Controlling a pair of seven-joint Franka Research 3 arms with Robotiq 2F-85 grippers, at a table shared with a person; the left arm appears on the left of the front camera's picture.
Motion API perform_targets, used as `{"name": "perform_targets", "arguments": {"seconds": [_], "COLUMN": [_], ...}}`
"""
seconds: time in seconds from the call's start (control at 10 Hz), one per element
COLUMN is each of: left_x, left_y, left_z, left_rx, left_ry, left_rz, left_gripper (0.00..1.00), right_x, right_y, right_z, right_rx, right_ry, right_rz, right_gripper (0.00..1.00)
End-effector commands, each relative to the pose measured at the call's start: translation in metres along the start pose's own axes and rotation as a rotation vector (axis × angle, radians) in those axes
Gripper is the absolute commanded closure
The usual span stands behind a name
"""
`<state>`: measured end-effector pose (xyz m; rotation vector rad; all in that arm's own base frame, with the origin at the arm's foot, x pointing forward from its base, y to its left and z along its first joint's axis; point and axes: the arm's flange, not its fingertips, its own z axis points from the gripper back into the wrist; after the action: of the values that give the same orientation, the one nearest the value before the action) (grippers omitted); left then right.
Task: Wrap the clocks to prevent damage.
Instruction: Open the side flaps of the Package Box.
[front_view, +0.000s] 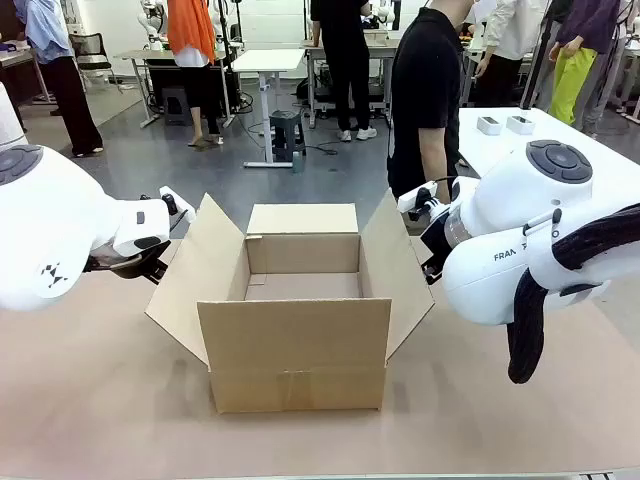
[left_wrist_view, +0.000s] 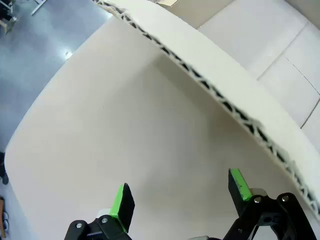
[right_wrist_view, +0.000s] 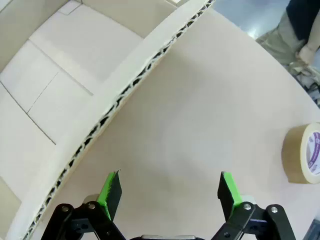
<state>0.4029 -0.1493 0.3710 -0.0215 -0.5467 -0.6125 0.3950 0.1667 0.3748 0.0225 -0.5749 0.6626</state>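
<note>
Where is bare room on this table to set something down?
The table strip in front of the cardboard box is bare, and so is the box's floor. Outside each side flap the table is bare, under the open left gripper and right gripper, but the arms crowd there; a tape roll lies beyond the right one.

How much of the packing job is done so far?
Hardly any. Done: the cardboard box stands open on the table, flaps spread, its floor bare. In hand: nothing; the left gripper and the right gripper are both open, each beside a side flap. Left: all the wrapping and packing. The tape roll lies untouched on the table near the right gripper.
</note>
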Motion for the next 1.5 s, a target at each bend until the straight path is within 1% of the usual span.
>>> {"name": "perform_targets", "arguments": {"seconds": [0.0,1.4], "left_x": [0.0002,0.0002], "left_y": [0.0,0.0], "left_z": [0.0001,0.0001], "left_rx": [0.0,0.0], "left_ry": [-0.001,-0.001], "left_rz": [0.0,0.0], "left_gripper": [0.0,0.0], "right_x": [0.0,0.0], "right_y": [0.0,0.0], "right_z": [-0.0001,-0.0001], "right_rx": [0.0,0.0], "right_ry": [0.0,0.0], "right_rz": [0.0,0.0], "right_gripper": [0.0,0.0]}}
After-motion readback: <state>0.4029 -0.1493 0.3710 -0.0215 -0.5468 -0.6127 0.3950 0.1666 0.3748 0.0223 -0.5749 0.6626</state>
